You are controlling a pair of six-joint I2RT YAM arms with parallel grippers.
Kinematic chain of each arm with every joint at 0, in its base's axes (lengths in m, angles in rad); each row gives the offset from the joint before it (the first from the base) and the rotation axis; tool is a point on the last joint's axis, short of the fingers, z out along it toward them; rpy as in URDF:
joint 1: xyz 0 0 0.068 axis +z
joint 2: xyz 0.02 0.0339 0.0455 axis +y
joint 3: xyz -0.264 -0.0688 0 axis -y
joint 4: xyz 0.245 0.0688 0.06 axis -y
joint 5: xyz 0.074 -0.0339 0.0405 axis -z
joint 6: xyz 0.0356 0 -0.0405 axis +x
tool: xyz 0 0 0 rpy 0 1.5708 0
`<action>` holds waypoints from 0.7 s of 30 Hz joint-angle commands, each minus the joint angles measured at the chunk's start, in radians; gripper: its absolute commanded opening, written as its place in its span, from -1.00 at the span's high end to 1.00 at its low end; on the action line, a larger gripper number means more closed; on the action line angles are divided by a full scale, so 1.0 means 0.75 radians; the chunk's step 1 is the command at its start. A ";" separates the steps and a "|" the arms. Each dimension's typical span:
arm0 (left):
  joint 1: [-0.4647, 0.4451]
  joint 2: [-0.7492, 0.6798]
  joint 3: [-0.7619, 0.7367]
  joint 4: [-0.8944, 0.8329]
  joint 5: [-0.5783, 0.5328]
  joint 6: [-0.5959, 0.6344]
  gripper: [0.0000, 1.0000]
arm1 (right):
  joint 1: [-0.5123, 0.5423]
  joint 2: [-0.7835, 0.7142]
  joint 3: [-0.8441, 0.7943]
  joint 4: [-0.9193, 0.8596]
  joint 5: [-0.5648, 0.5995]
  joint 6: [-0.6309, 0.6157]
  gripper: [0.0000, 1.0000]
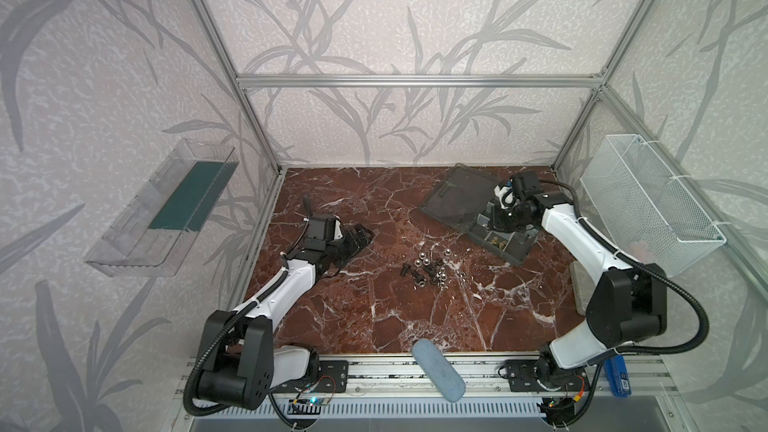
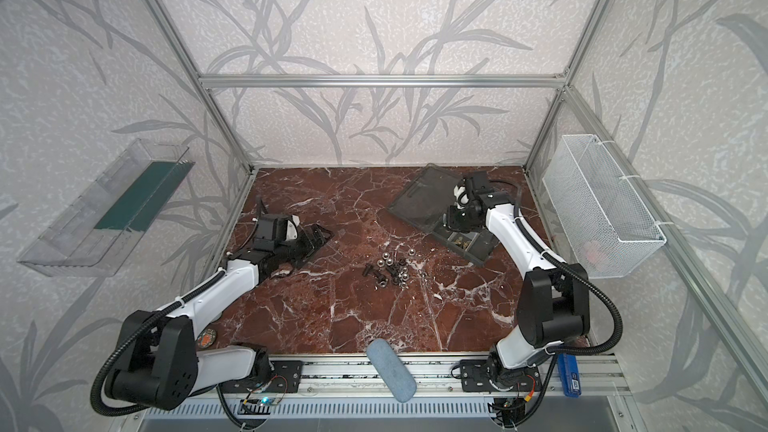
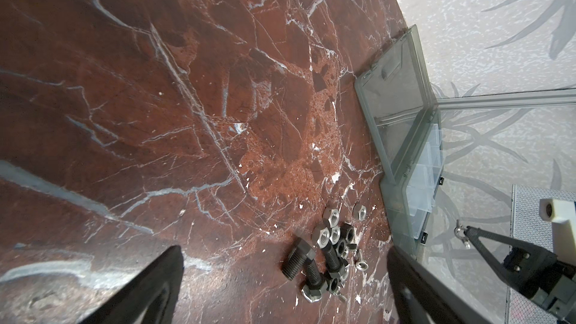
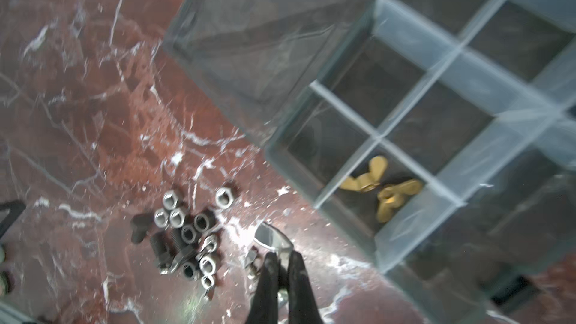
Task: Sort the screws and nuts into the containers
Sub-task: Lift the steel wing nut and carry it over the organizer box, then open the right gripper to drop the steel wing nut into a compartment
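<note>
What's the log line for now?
right hand: shut on small silver piece, raised near organizer | left hand: open, empty | screws and nuts: loose pile | brass pieces: in organizer

White links (image 1: pixel 297 280), black joints (image 1: pixel 627 305), ribbed black cables (image 1: pixel 705 328) (zip-tied), tapered black fingers (image 4: pixel 268 285)

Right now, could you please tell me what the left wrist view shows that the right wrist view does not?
Only the left wrist view shows the right gripper side-on, body and all, against the leaf-patterned wall. Only the right wrist view looks down into the compartments of the organizer box, where brass wing nuts lie in one. Both show the jaws shut on a small silver piece, the heap of silver nuts and black screws on the marble table, and the organizer box with its lid open.
</note>
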State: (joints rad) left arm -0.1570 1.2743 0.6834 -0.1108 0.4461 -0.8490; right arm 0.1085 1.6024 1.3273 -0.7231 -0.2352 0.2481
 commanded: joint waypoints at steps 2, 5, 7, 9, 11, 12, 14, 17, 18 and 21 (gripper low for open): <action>-0.005 -0.026 -0.008 0.015 0.005 -0.011 -0.99 | -0.119 0.125 0.112 -0.030 0.043 -0.017 1.00; -0.005 -0.029 -0.007 0.017 0.006 -0.013 -0.99 | -0.172 0.228 0.159 -0.017 0.025 -0.008 1.00; -0.004 -0.029 -0.007 0.013 0.004 -0.013 -0.99 | -0.196 0.289 0.184 -0.010 0.029 -0.011 1.00; -0.005 -0.032 -0.006 0.012 0.004 -0.011 -0.99 | -0.215 0.335 0.205 -0.011 0.022 -0.012 1.00; -0.005 -0.036 -0.005 0.009 0.000 -0.011 -0.99 | -0.230 0.373 0.214 0.002 0.023 -0.010 1.00; -0.005 -0.037 -0.003 0.009 -0.002 -0.011 -0.99 | -0.238 0.385 0.214 0.012 0.023 -0.008 1.00; -0.005 -0.037 -0.003 0.008 -0.003 -0.011 -0.99 | -0.248 0.406 0.227 0.008 0.012 -0.015 1.00; -0.005 -0.033 -0.001 0.008 -0.006 -0.011 -0.99 | -0.251 0.430 0.254 -0.008 0.027 -0.027 1.00; -0.005 -0.032 -0.002 0.008 -0.006 -0.013 -0.99 | -0.250 0.434 0.255 -0.009 0.030 -0.028 1.00; -0.005 -0.035 -0.001 0.009 -0.002 -0.016 -0.99 | -0.252 0.444 0.265 -0.010 0.027 -0.030 1.00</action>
State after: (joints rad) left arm -0.1574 1.2682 0.6834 -0.1101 0.4465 -0.8494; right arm -0.0780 1.9255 1.4967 -0.7158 -0.2176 0.2371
